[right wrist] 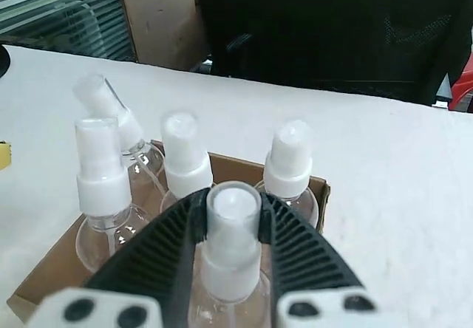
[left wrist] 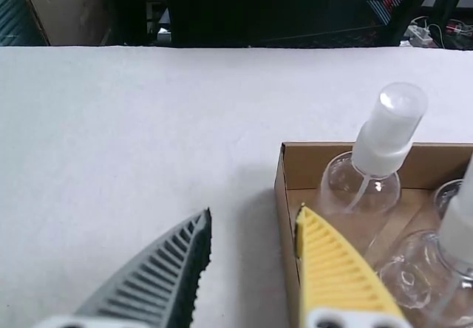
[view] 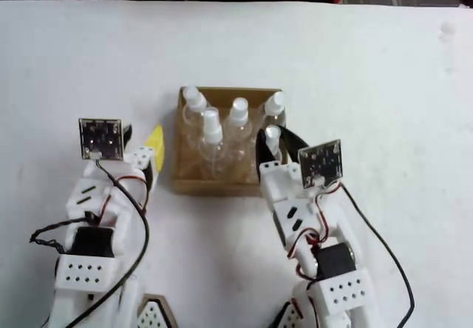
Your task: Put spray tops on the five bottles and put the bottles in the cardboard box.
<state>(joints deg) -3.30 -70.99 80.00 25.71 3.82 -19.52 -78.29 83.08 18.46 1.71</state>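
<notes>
The cardboard box (view: 182, 182) stands mid-table between the two arms. Several clear bottles with white spray tops stand upright in it, among them one at the back left (view: 194, 100) and one at the back right (view: 274, 104). My right gripper (view: 270, 146) (right wrist: 233, 202) is shut on the spray top of the bottle (right wrist: 231, 258) in the box's near right corner. Its black fingers (right wrist: 159, 258) press both sides of the top. My left gripper (left wrist: 253, 217) hangs open beside the box's left wall (left wrist: 284, 188). Its yellow finger (left wrist: 336, 269) sits at that wall, with a capped bottle (left wrist: 373, 158) beyond.
The white table (view: 369, 62) stretches wide on both sides of the box and behind it, up to a far edge with a dark room beyond. Both arms' white bodies (view: 89, 254) (view: 325, 269) take up the front of the table.
</notes>
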